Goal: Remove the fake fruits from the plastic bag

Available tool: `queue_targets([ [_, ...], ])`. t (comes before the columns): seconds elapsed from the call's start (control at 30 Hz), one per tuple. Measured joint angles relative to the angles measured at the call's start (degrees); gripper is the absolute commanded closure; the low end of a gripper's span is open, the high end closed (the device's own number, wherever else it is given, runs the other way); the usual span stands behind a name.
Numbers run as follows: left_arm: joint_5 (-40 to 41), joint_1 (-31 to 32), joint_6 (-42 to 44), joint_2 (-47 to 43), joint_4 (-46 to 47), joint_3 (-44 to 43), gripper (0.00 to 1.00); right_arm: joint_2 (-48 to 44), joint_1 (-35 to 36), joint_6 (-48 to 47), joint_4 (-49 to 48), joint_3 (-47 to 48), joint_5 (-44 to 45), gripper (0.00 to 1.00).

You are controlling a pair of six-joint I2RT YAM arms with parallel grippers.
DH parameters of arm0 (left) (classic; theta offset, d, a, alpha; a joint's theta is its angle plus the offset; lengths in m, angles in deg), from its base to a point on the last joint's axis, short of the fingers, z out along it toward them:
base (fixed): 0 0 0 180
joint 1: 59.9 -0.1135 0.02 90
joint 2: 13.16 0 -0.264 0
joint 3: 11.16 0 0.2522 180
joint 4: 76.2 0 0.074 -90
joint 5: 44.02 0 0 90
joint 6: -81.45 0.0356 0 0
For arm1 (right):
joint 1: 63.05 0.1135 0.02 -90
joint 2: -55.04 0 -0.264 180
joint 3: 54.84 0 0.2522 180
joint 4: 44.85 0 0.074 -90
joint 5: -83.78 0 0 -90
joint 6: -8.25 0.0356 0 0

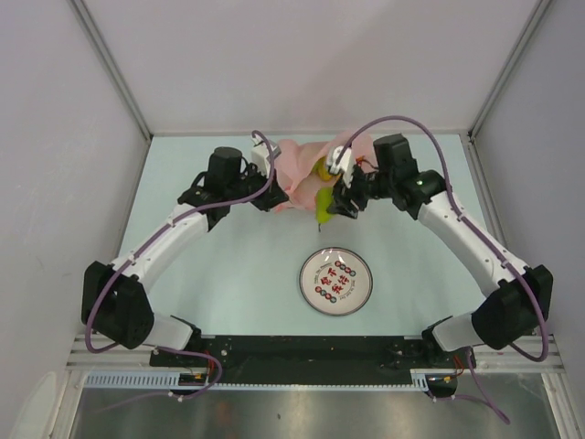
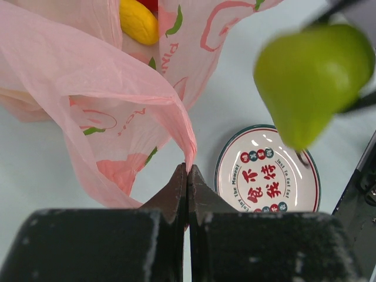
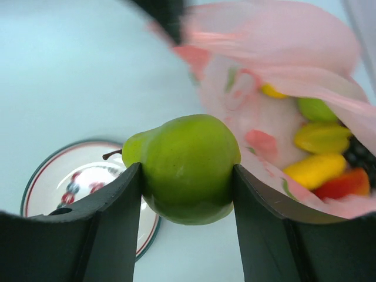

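Top view: left gripper is closed on the edge of the pink bag, which sits at the far middle of the table. Right gripper clamps a green pear right at the bag's near-right edge. White plate lies nearer the arm bases, apart from both; the red characters on it are too small to read here. Left wrist view: jaws pressed together, bag edge runs down into the tips and looks pinched. Bag print shows red letters starting "PIN", the rest lost in a fold. A yellow fruit shows at the bag mouth up top. Pear is at upper right, outside the bag, in front of the plate. Plate rim text reads "Enjoy the Moment" on the left; the right side starts with "Just" and ends in "Eat". Four red Chinese characters sit in the centre. Right wrist view: both fingers flat against the pear's sides, stem pointing left, pear off the table. Bag is open at right with a green fruit, yellow-orange mangoes, a red slice and dark grapes inside.
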Motion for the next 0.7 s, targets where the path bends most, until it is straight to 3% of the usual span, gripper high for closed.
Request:
queue_targets([
  [0.17,-0.11,0.00,-0.20,0.42,0.17,-0.55,1.00,1.51,6.40,-15.80,12.07,0.04,-2.38,0.80],
  [0.37,-0.13,0.00,-1.18,0.44,0.81,-0.55,1.00,6.16,9.55,-27.34,17.73,-2.58,-2.27,0.79],
  [0.53,-0.37,0.00,-2.14,0.42,2.03,-0.46,1.00,8.44,10.95,-27.63,18.53,-3.15,-3.80,0.79],
  [0.7,-0.59,0.00,-2.97,0.33,2.16,-0.37,1.00,12.15,11.47,-18.84,17.57,-3.15,-7.56,0.80],
])
